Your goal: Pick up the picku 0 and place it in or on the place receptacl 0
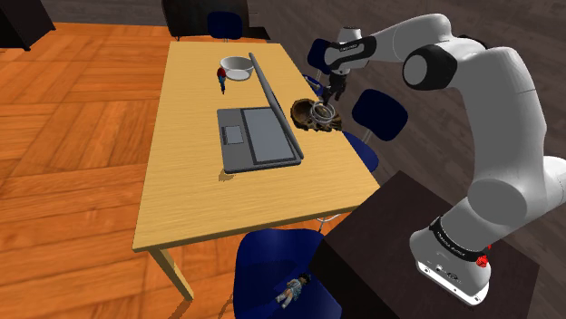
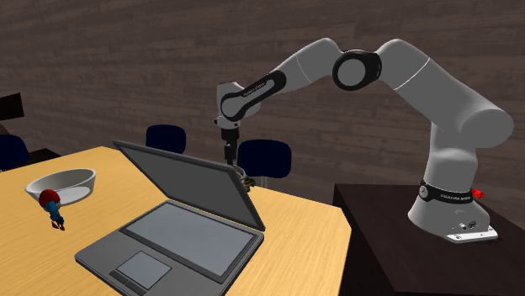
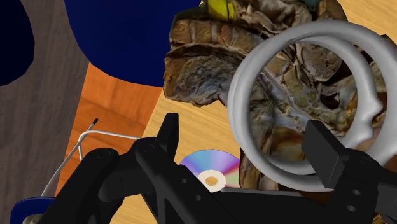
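A silver ring lies on a lumpy brown object at the table edge, on the shoulder view's right of the laptop. My gripper hangs just above them, open. In the wrist view the ring's near part sits between the spread fingers, and I cannot see them clasping it. A pale bowl stands at the far end of the table, with a small red and blue figure beside it.
An open grey laptop takes up the table's middle; its raised lid stands between the gripper and the bowl. A disc lies under the gripper. Blue chairs ring the wooden table; a small doll lies on one.
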